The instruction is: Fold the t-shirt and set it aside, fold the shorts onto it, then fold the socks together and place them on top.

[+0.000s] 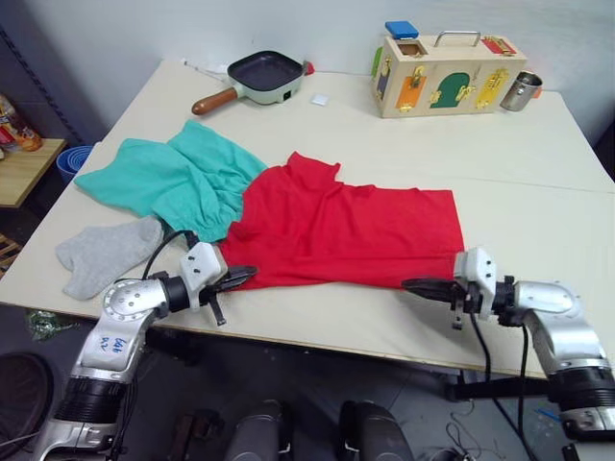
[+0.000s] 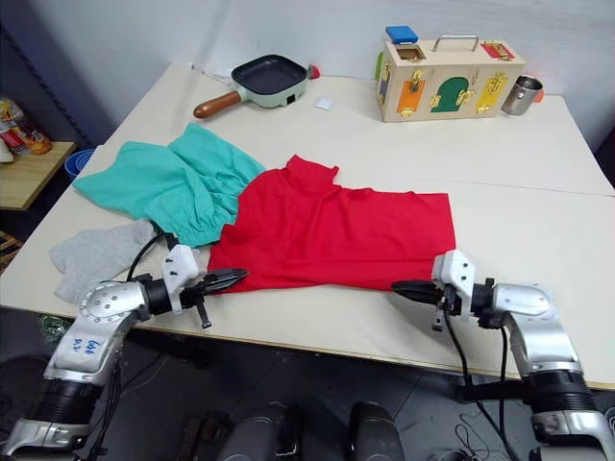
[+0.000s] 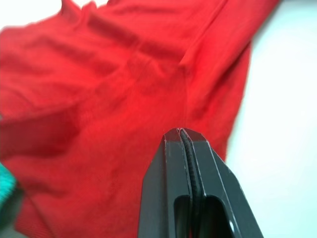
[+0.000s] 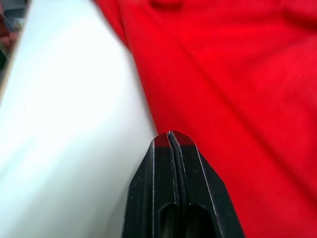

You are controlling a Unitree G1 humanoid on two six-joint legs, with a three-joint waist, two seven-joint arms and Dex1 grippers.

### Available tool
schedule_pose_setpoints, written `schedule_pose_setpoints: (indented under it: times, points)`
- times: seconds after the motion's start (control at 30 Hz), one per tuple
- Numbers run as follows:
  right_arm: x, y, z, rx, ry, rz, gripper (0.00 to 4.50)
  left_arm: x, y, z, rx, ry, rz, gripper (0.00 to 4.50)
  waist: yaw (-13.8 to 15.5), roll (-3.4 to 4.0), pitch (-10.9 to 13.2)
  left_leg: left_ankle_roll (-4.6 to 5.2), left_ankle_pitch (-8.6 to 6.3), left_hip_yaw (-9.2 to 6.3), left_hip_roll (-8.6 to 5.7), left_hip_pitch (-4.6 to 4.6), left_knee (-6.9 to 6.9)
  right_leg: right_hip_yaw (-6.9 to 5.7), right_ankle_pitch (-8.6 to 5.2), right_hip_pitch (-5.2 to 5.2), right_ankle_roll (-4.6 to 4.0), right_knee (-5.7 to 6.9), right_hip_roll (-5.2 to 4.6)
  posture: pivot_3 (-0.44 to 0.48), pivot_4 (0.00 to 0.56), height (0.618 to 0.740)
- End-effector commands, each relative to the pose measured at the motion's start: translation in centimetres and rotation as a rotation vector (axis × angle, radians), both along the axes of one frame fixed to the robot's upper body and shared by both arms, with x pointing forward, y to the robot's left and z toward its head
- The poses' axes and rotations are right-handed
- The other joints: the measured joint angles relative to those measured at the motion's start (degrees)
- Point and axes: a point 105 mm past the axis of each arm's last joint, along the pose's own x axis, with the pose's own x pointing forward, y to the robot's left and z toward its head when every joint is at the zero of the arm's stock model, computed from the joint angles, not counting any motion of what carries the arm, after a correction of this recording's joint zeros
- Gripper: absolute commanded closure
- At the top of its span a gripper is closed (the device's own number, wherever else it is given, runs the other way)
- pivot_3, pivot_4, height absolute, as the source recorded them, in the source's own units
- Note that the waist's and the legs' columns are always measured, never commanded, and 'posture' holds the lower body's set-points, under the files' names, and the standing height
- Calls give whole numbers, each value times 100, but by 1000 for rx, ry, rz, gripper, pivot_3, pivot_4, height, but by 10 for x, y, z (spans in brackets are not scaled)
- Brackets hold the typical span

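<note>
The red t-shirt (image 1: 346, 226) lies spread across the middle of the table, its near hem close to the front edge. Teal shorts (image 1: 178, 178) lie bunched at its left end, overlapping that end of the shirt. Grey socks (image 1: 106, 254) rest at the front left, beside the shorts. My left gripper (image 1: 248, 274) is shut, its tips at the shirt's near left corner. The right gripper (image 1: 411, 284) is also shut, with its tips at the near hem toward the right corner. In both wrist views the fingers (image 3: 168, 163) (image 4: 158, 163) press together, with red cloth just beyond them.
A frying pan (image 1: 264, 77) sits at the back left and a wooden latch box (image 1: 447, 77) with a metal cup (image 1: 522, 91) at the back right. Bare table (image 1: 538, 173) stretches right of the shirt. A low wooden shelf (image 1: 24, 168) stands off the table's left side.
</note>
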Motion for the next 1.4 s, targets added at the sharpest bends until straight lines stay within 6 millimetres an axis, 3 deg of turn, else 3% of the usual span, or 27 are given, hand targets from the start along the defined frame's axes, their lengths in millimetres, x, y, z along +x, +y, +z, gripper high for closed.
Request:
schedule_pose_setpoints:
  times: [0.03, 0.17, 0.37, 0.43, 0.53, 0.63, 0.7, 0.87, 1.1, 1.13, 1.23, 1.37, 1.4]
  points:
    - [9, -27, -1, -40, -37, -89, 4500, -1, 13, -9, 50, 15, 42, 4467, -5, 0, 0, 15, 9, 1, 0, 0, 0, 0, 0, 0, 0, 2, 1, 0, 150, 740]
    - [10, -58, 3, -44, -34, -166, 4500, 0, 32, -13, 52, 36, 114, 4467, -12, -1, -1, 18, 10, 1, 2, 16, 0, 1, 0, 14, 0, -5, 0, 0, 150, 740]
    - [0, -77, 26, 35, -32, -156, 4500, -6, 38, 1, 19, -10, 91, 4467, -11, 1, 0, -6, -4, 0, 2, 15, -1, 3, 0, 12, 0, -16, -5, 0, 150, 740]
    - [-11, -71, 33, 15, -7, -78, 4114, -14, 38, 11, -4, -29, 51, 4500, -17, 9, 5, -7, -4, 0, 2, 13, -1, 3, 0, 8, -1, -15, -5, 0, 150, 740]
    - [-19, -59, 31, -122, -68, 18, 3292, -28, 40, 16, 129, -62, -38, 3923, -27, 8, 6, -7, -4, 1, 5, 6, -8, 4, -2, -7, -3, -14, -4, 0, 150, 740]
    - [-20, -53, 27, -194, -105, 44, 2231, -30, 42, 18, 188, -95, -49, 3027, -10, 10, 6, -17, -9, 5, 5, 7, -16, 3, -3, -10, -5, -16, -5, 0, 150, 740]
    - [-13, -48, 23, -235, -141, 33, 1973, -28, 44, 12, 258, -101, -51, 2463, -5, 10, 6, -18, -9, 8, 4, 8, -17, 6, -3, -10, -5, -16, -8, 0, 150, 740]
    - [-2, -44, 12, -332, -155, 24, 1973, -19, 44, -1, 355, -89, -44, 2463, 2, 13, 8, -17, -9, 14, 1, -5, -22, 8, -3, -29, -5, -12, -7, 0, 150, 740]
    - [17, -55, 3, -448, -102, -60, 1973, -4, 53, -11, 439, -25, 3, 2463, -12, 11, 4, -18, -2, 15, 1, 24, -20, 10, -2, -3, -5, -4, -8, 0, 150, 740]
    - [19, -58, -1, -463, -64, -72, 1973, -1, 55, -12, 448, -16, 9, 2640, -12, 9, 2, -19, -1, 15, 1, 31, -20, 10, -3, 5, -5, -5, -8, 0, 150, 740]
    - [20, -64, -10, -493, 18, -88, 2544, 5, 55, -12, 453, -8, 7, 3287, -11, -7, -14, -20, 0, 13, 1, 44, -20, 12, -2, 15, -5, -4, -11, 0, 150, 740]
    - [23, -64, -10, -457, 65, -93, 3828, 8, 53, -13, 436, 6, -11, 4453, -10, -22, -24, -21, 0, 10, 2, 47, -20, 12, -2, 20, -6, -6, -13, 0, 150, 740]
    - [22, -65, -9, -450, 76, -88, 4183, 9, 52, -13, 432, 5, -15, 4500, -10, -22, -24, -21, 0, 10, 2, 47, -20, 12, -2, 20, -6, -7, -14, 0, 150, 740]
